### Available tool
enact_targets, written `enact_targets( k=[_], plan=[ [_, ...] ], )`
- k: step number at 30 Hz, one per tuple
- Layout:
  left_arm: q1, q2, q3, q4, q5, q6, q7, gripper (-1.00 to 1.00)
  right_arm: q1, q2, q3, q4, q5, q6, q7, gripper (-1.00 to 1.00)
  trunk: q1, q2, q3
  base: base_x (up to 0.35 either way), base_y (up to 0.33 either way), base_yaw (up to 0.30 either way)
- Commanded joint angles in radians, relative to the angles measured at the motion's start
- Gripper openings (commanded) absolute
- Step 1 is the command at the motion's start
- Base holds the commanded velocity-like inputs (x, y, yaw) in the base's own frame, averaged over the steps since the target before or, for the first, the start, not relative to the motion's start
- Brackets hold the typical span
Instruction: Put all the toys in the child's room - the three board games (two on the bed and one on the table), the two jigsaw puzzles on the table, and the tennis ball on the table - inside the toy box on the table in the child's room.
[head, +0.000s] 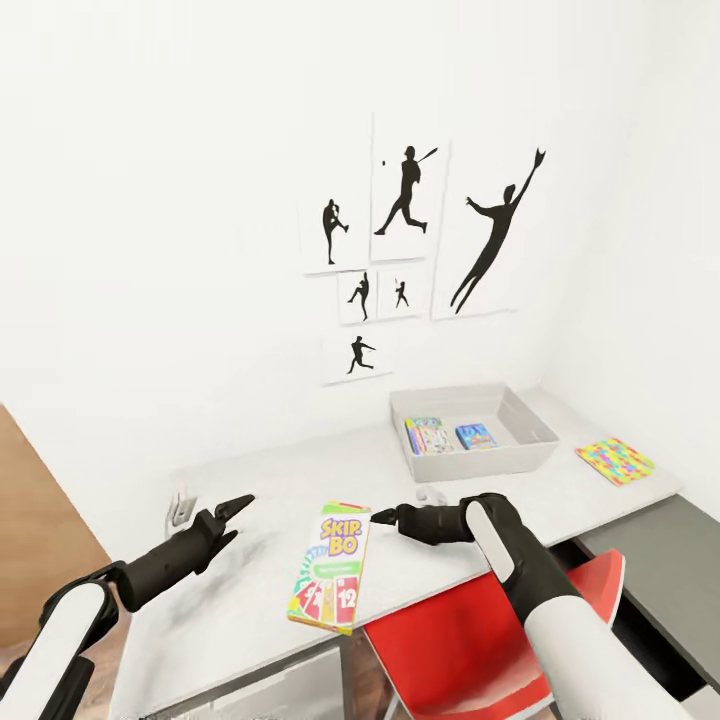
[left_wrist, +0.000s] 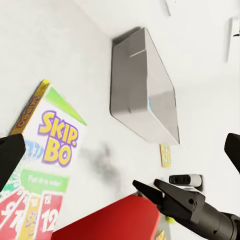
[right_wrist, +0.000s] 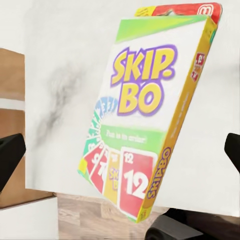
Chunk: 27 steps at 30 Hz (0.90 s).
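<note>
SKIP-BO box (head: 331, 567) lies flat on the light grey table (head: 250, 500), close to its front edge, with one corner reaching over that edge above the red chair (head: 450, 640). You have a gripper on each side of it and neither one touches it. Your left gripper (head: 232, 520) hovers over the table to the box's left with its fingers spread apart and nothing between them. Your right gripper (head: 385, 518) points at the box's upper right corner from just beside it; in the head view its fingertips look close together, but the right wrist view shows its dark fingers at both edges of the picture with the box (right_wrist: 150, 110) between them and clear of both, so the jaws stand wide and hold nothing.

Farther back on the table sits the toy box (head: 470, 462), the pale grey bin, near the wall. Inside it you can see two colourful flat items: a small blue box (head: 475, 436) and a multicoloured one (head: 428, 436) beside it. A jigsaw puzzle (head: 614, 460) lies flat on the table to the bin's right, apart from it. Black silhouette pictures (head: 405, 230) hang on the white wall above.
</note>
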Motion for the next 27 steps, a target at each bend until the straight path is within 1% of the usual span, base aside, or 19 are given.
enact_targets(
  k=[1,10,12,13,16,17,19,22,24,25,27],
  plan=[
    [-0.001,0.000,0.000,-0.001,0.010,0.001,0.010,1.00,-0.005,0.000,-0.001,0.008,0.008,0.003,0.007,1.00,0.001,-0.002,-0.002,0.000,0.000,0.282],
    [0.000,-0.001,-0.007,-0.001,0.011,-0.007,0.011,1.00,-0.030,-0.004,-0.003,0.057,0.007,0.002,0.007,1.00,0.001,-0.002,-0.002,0.000,0.000,0.288],
    [-0.001,-0.002,-0.020,-0.001,0.011,-0.009,0.011,1.00,-0.042,-0.006,-0.005,0.075,0.007,0.001,0.006,1.00,0.001,-0.002,-0.002,0.000,0.000,0.291],
    [-0.001,-0.002,-0.020,-0.001,0.011,-0.009,0.011,1.00,-0.042,-0.006,-0.005,0.075,0.007,0.001,0.006,1.00,0.001,-0.002,-0.002,0.000,0.000,0.292],
    [-0.001,-0.003,-0.047,-0.001,0.011,-0.012,0.012,1.00,-0.056,-0.010,-0.009,0.100,0.005,-0.001,0.006,1.00,0.001,-0.002,-0.002,0.000,0.000,0.268],
    [-0.001,-0.003,-0.047,-0.001,0.011,-0.012,0.012,1.00,-0.056,-0.010,-0.009,0.100,0.005,-0.001,0.006,1.00,0.001,-0.002,-0.002,0.000,0.000,0.238],
    [-0.002,-0.003,-0.062,-0.001,0.010,-0.013,0.013,1.00,-0.062,-0.014,-0.013,0.112,0.005,-0.006,0.006,1.00,0.001,-0.002,-0.002,0.000,0.000,0.171],
    [-0.003,-0.004,-0.069,-0.001,0.010,-0.013,0.014,1.00,-0.064,-0.016,-0.015,0.116,0.004,-0.010,0.005,1.00,0.001,-0.002,-0.002,0.000,0.000,0.132],
    [-0.006,-0.004,-0.083,-0.001,0.010,-0.013,0.018,1.00,-0.068,-0.026,-0.020,0.121,0.004,-0.020,0.001,1.00,0.001,-0.002,-0.002,0.000,0.000,0.088],
    [-0.006,-0.004,-0.083,-0.001,0.010,-0.013,0.018,1.00,-0.068,-0.026,-0.020,0.121,0.004,-0.020,0.001,1.00,0.001,-0.002,-0.002,0.000,0.000,0.078],
    [-0.008,-0.004,-0.096,-0.001,0.009,-0.014,0.020,1.00,-0.075,-0.041,-0.027,0.125,0.004,-0.027,-0.017,1.00,0.001,-0.002,-0.002,0.000,0.000,0.056]
  ],
)
